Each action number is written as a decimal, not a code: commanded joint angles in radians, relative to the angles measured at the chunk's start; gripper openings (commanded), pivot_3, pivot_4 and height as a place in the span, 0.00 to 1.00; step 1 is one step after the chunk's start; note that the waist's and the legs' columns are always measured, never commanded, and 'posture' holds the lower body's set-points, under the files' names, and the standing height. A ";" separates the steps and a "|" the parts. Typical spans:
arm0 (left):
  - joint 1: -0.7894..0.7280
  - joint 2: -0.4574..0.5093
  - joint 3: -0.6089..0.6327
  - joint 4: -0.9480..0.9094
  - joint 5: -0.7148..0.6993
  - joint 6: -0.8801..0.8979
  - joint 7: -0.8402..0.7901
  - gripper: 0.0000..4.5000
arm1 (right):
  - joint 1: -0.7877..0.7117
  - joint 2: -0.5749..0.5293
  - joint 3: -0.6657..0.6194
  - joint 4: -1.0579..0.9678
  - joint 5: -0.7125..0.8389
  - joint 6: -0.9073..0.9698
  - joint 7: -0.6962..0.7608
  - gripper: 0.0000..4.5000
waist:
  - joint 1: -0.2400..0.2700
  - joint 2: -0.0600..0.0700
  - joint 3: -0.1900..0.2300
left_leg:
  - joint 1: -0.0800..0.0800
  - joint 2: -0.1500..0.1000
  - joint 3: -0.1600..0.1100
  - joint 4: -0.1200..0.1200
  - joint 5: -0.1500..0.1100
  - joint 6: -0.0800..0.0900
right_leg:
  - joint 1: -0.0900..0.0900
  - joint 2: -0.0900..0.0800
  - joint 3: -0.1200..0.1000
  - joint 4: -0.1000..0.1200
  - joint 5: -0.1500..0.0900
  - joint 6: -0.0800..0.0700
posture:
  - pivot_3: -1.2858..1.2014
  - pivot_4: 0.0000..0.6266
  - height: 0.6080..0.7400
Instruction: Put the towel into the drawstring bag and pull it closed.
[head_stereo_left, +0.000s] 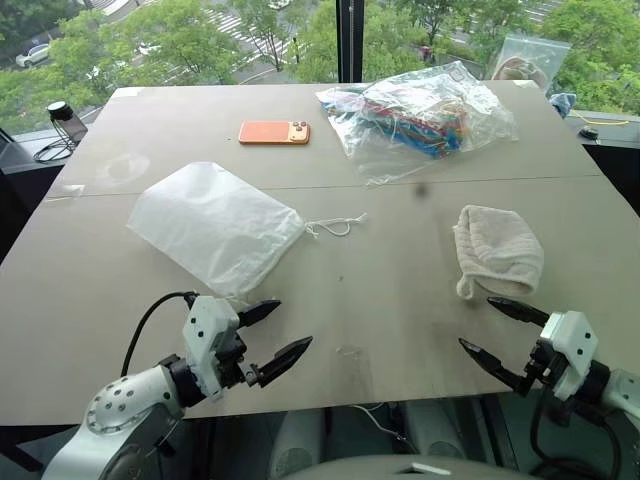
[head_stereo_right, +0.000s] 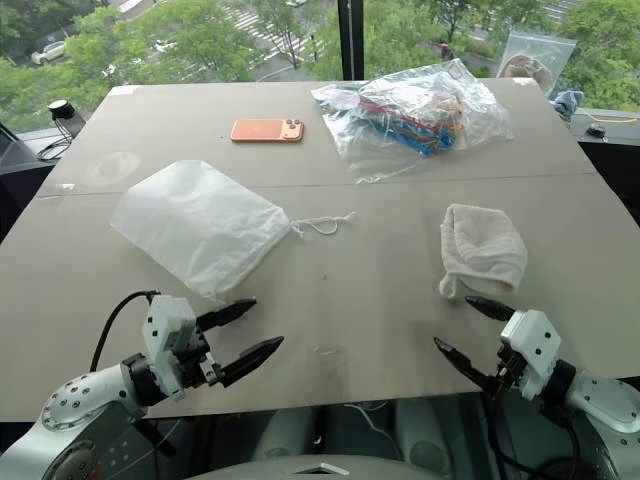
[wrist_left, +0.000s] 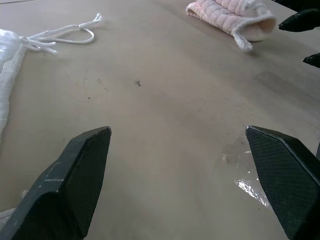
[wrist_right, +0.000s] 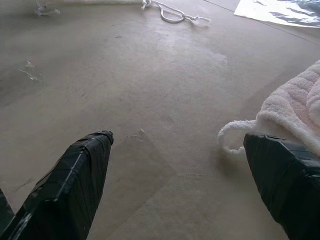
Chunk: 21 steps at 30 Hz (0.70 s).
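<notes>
The table (head_stereo_left: 400, 290) is carrying everything, and both arms are hovering over its near edge. The left gripper (head_stereo_left: 283, 335) is sitting by the near left corner with its two black fingers spread wide and nothing between them, its tips pointing in toward the middle of the table. The right gripper (head_stereo_left: 502, 335) is hanging by the near right corner, its fingers likewise standing far apart and empty.

The drawstring bag (head_stereo_left: 213, 224) is lying flat on the left half of the table, just beyond the left gripper, with its gathered mouth facing the centre and its thin white cord (head_stereo_left: 335, 225) trailing loose toward the middle. The towel (head_stereo_left: 497, 250) is lying crumpled on the right half, well apart from the bag, its small hanging loop at the near end; the right gripper's farther finger is sitting just beside that end, not touching it.

Toward the far edge, an orange phone (head_stereo_left: 274, 132) is lying flat, and a clear plastic bag of colourful items (head_stereo_left: 420, 115) is resting to its right.
</notes>
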 joint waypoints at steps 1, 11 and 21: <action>-0.057 -0.050 0.004 -0.045 0.053 -0.007 0.127 0.99 | -0.050 0.010 -0.015 -0.046 0.041 -0.021 -0.004 1.00 | 0.001 0.000 0.000 | 0.000 0.000 0.000 0.000 0.000 0.000 | 0.000 0.000 0.000 0.000 0.000 0.000 | 0.52 0.24 0.95; -0.273 0.022 -0.200 -0.051 0.726 0.089 0.549 0.99 | -0.210 -0.067 0.044 -0.198 0.193 0.123 0.024 1.00 | 0.017 -0.002 0.000 | 0.000 -0.001 -0.002 -0.001 0.000 0.000 | 0.001 0.002 0.000 0.000 0.000 0.000 | 0.52 0.24 0.95; -0.403 0.024 -0.401 0.056 0.995 0.129 0.549 0.99 | -0.237 -0.043 0.095 -0.174 0.123 0.099 0.015 1.00 | 0.016 -0.002 0.000 | -0.001 -0.001 -0.001 -0.001 -0.001 0.001 | 0.001 0.001 0.000 -0.001 -0.001 0.001 | 0.52 0.24 0.95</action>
